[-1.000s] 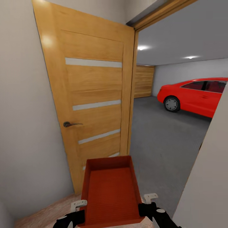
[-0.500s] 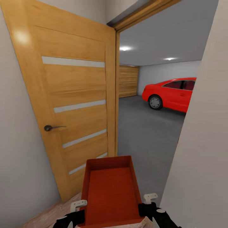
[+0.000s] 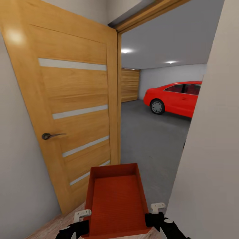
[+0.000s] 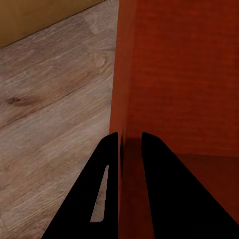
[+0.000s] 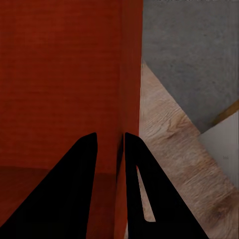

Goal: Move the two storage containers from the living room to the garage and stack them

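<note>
— So, nearest first: what do the arms have?

— One orange-red storage container (image 3: pixel 115 202), open top up, carried low in front of the trunk. The left gripper (image 4: pixel 130 144) sits on its left wall, near the corner closest to the robot; the right gripper (image 5: pixel 110 144) sits on its right wall at the matching spot.

— Clamped, or just alongside?

— Clamped. In the left wrist view one black finger lies inside the bin and one outside, with the thin wall pinched in the narrow gap between them. The right wrist view shows the same on the other wall. So each gripper is narrowed onto a side wall, and the container reaches forward, away from both.

— What is underneath?

— Light wood plank flooring (image 4: pixel 55 99) under the left side. Under the right side the planks end and dark grey concrete floor (image 5: pixel 194 55) begins.

— And beyond?

— A wooden door (image 3: pixel 73 109) with pale horizontal strips and a dark lever handle (image 3: pixel 50 135) stands open at the left. A pale wall (image 3: pixel 212 159) closes off the right. Through the doorway lies the garage: grey floor, a red car (image 3: pixel 174 98) at the right, and a slatted brown garage door (image 3: pixel 129 85) at the far end.
</note>
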Robot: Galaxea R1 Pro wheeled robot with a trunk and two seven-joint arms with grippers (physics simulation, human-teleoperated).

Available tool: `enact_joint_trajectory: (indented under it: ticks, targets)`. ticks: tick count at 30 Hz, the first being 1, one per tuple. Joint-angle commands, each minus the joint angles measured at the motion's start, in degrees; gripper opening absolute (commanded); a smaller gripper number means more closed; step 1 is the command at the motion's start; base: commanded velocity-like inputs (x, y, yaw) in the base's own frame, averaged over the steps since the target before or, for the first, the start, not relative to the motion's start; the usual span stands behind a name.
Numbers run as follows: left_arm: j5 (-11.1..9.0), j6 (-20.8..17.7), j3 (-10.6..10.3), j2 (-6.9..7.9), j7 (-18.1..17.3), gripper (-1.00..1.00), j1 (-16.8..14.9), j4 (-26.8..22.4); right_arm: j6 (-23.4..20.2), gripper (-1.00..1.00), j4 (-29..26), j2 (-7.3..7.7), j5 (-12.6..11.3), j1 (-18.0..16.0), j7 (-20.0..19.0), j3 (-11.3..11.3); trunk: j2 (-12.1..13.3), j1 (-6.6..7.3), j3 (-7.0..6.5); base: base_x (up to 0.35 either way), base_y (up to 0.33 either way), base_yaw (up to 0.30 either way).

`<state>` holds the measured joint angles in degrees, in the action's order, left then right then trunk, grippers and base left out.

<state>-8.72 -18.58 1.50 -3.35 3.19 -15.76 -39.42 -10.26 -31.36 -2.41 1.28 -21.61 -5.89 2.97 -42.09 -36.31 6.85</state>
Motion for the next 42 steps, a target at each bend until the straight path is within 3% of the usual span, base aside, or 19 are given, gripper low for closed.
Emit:
enact_joint_trajectory:
  ticks: [1,20,28,42]
  targets:
    - [2.07,3.55,-0.01,1.15,1.47,-1.0,0.03,-0.2,-0.37,-1.0,-0.02,0.03,-1.63,-0.05,-2.2,-0.25,-0.08,-0.01,0.1,0.0,0.259,-0.001]
    - [2.09,3.55,-0.01,1.15,1.47,-1.0,0.03,-0.14,-0.37,-1.0,-0.02,0.03,-1.63,-0.05,-2.2,-0.25,-0.08,-0.01,0.1,0.0,0.254,0.0]
    - [2.06,3.55,-0.01,1.15,1.47,-1.0,0.03,-0.16,-0.37,-1.0,-0.02,0.03,-1.63,-0.06,-2.2,-0.25,-0.08,-0.01,0.1,0.0,0.032,-0.008]
    - [2.05,3.55,-0.01,1.1,1.47,-1.0,0.03,-0.13,-0.37,-1.0,-0.02,0.03,-1.63,-0.06,-2.2,-0.25,-0.08,-0.01,0.1,0.0,0.0,-0.248]
